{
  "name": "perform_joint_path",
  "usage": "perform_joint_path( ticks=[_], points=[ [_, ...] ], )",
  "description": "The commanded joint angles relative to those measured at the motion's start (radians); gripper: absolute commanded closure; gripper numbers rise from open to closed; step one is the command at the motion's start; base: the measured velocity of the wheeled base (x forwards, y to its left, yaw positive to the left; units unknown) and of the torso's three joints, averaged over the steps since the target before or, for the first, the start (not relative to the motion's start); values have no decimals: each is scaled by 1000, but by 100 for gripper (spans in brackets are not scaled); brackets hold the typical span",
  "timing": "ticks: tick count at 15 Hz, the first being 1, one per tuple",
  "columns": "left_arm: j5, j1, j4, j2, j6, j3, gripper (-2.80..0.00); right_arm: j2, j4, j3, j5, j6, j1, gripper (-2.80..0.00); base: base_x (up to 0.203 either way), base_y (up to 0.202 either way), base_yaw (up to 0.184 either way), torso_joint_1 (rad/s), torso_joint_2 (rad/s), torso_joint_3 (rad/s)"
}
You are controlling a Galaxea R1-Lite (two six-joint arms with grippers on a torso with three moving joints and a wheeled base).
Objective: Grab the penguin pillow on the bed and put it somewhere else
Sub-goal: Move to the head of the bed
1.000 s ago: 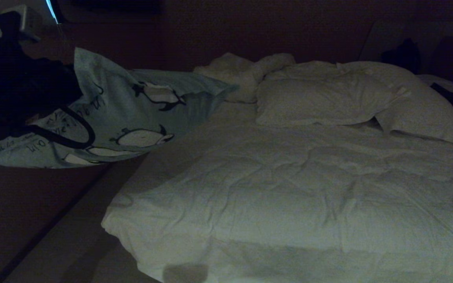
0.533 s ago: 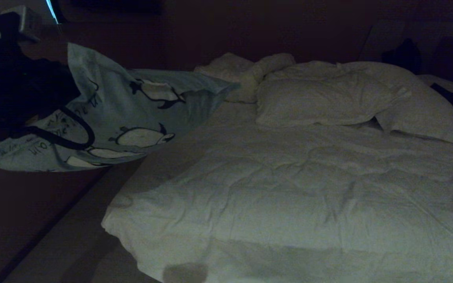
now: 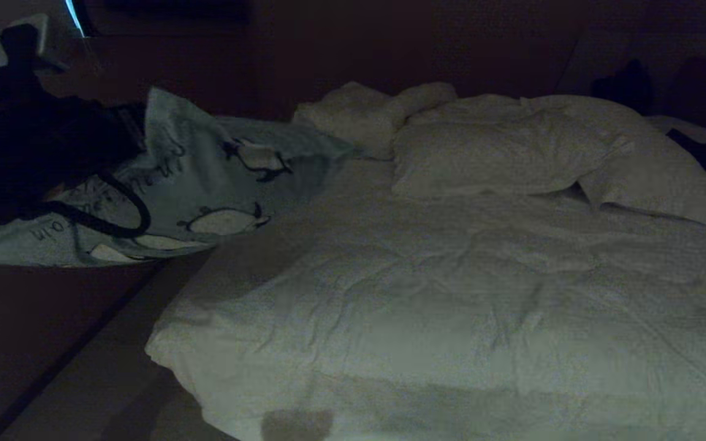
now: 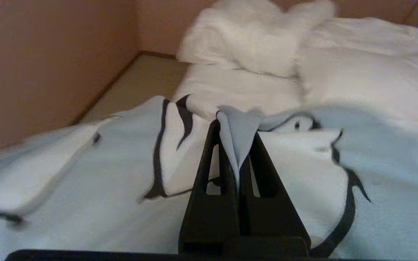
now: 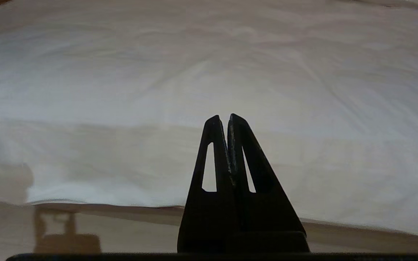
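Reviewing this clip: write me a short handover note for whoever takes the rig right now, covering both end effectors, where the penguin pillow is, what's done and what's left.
Left end effector: shut on a pinched fold of the penguin pillow, at the left side of the bed.
Right end effector: shut, empty, parked over the white duvet near the bed's edge.
Pillow: gripped and partly raised, hanging past the bed's left edge, its far corner near the white pillows.
Done: grasp and lift.
Left: carry it to another spot, set it down and release it.
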Motion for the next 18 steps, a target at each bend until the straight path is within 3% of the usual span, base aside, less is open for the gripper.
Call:
perform_joint_path(
  ticks=[1, 18],
  points=[
    [2, 3, -3, 2, -1, 2, 0, 1, -1, 0, 1, 0, 0, 0, 0, -202, 2, 6, 2, 2],
    [2, -2, -3, 13, 11, 10, 0, 1, -1, 0, 1, 0, 0, 0, 0, -196, 1, 2, 1, 1]
  ],
)
